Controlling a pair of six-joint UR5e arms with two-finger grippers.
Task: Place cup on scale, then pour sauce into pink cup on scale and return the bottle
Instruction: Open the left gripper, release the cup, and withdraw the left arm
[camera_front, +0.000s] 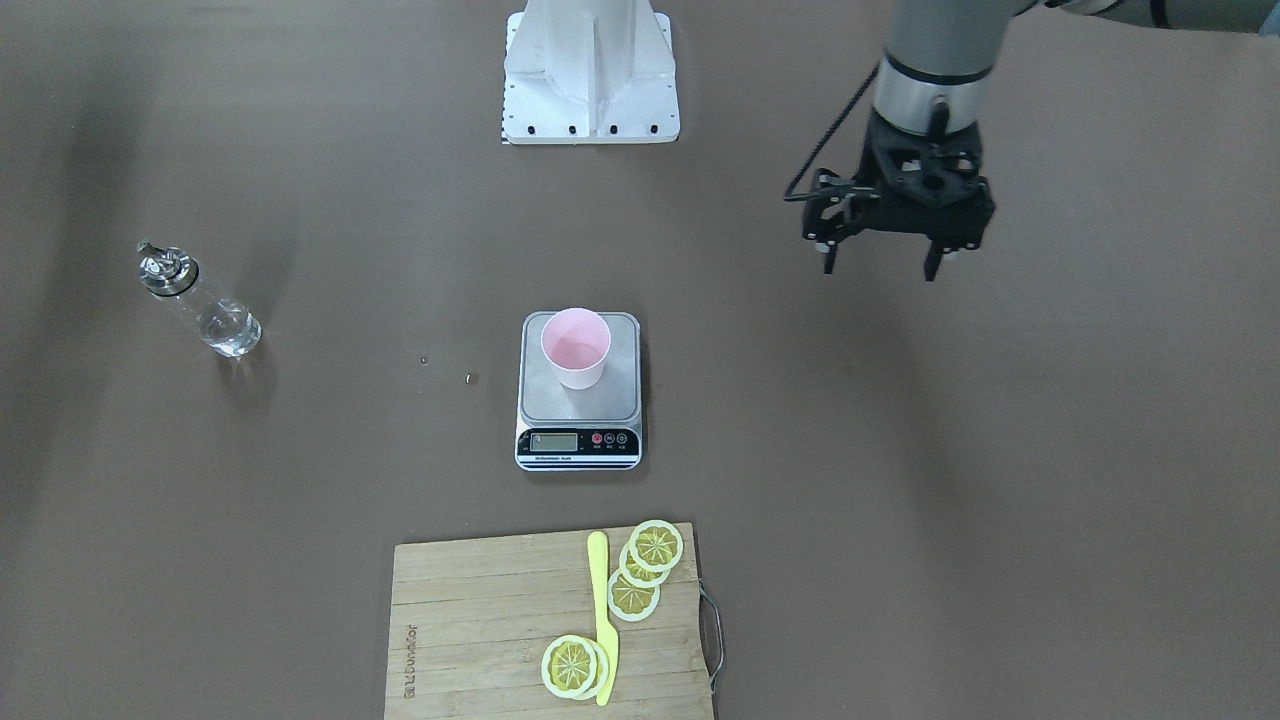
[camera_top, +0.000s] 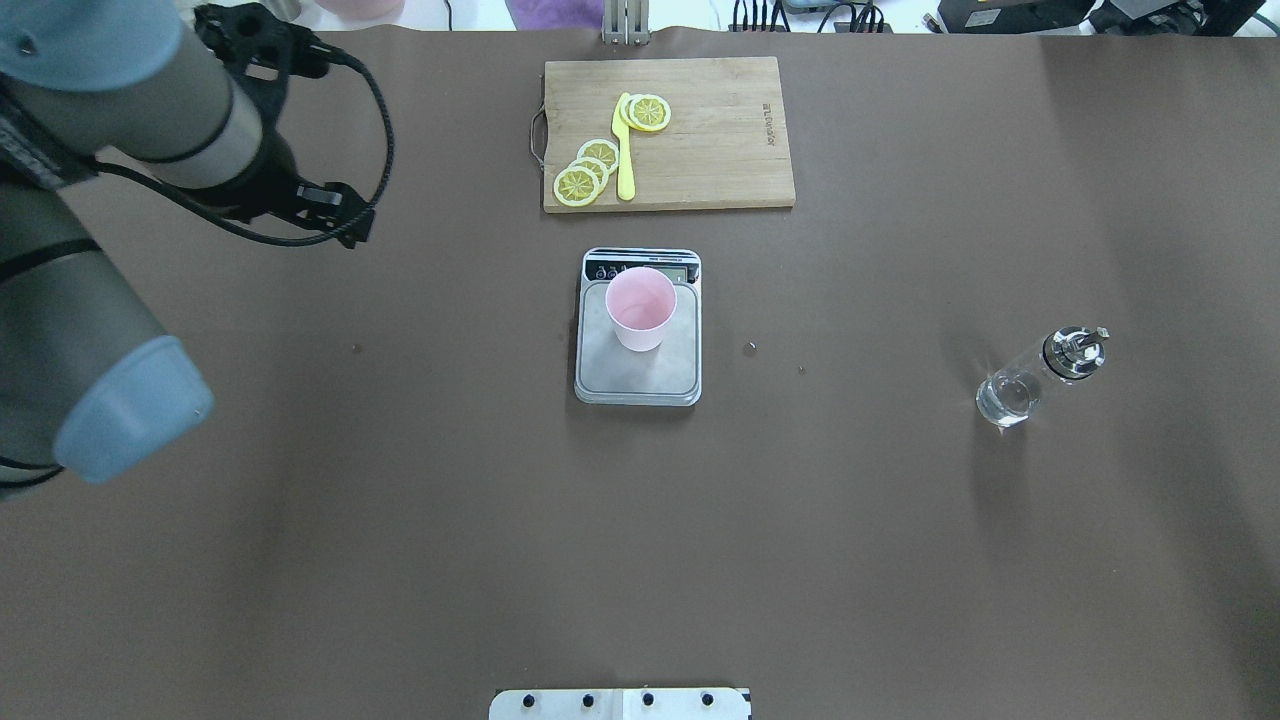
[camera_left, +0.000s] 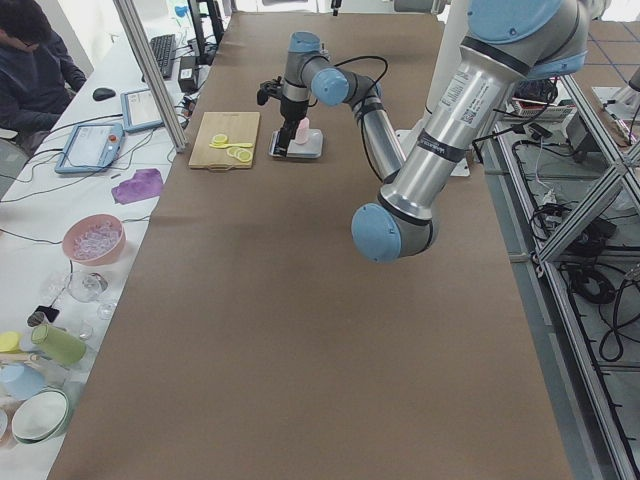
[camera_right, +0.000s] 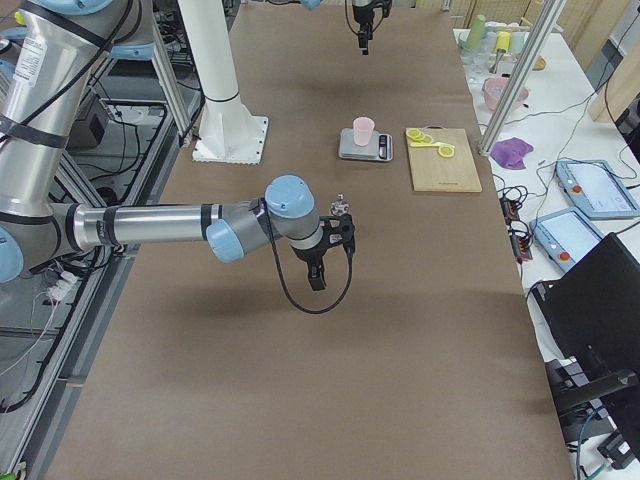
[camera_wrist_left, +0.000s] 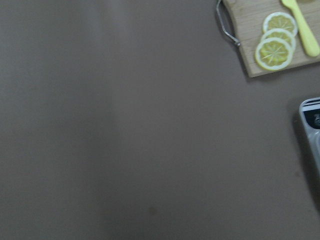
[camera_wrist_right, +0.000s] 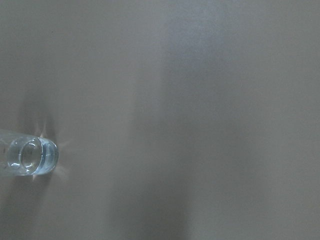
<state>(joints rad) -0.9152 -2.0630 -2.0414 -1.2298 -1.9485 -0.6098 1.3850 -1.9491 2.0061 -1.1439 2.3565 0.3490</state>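
Observation:
The pink cup (camera_front: 575, 346) stands upright on the scale (camera_front: 620, 395) at mid-table, also seen from overhead as cup (camera_top: 640, 307) on scale (camera_top: 600, 370). The bottle (camera_front: 200, 302) stands alone on the table, far to the robot's right, with clear sauce (camera_top: 1003, 398) low inside it. My left gripper (camera_front: 880, 264) hangs open and empty above bare table, well off to the scale's side. My right gripper (camera_right: 318, 275) shows only in the exterior right view, up near the bottle (camera_right: 341, 207); I cannot tell whether it is open or shut. The right wrist view catches the bottle (camera_wrist_right: 30, 157) at its left edge.
A wooden cutting board (camera_front: 470, 610) with lemon slices (camera_front: 655, 548) and a yellow knife (camera_front: 602, 615) lies beyond the scale. Two small specks (camera_front: 470, 378) mark the table between bottle and scale. The robot's white base (camera_front: 590, 80) is behind the scale. A person (camera_left: 35, 70) sits at a side table.

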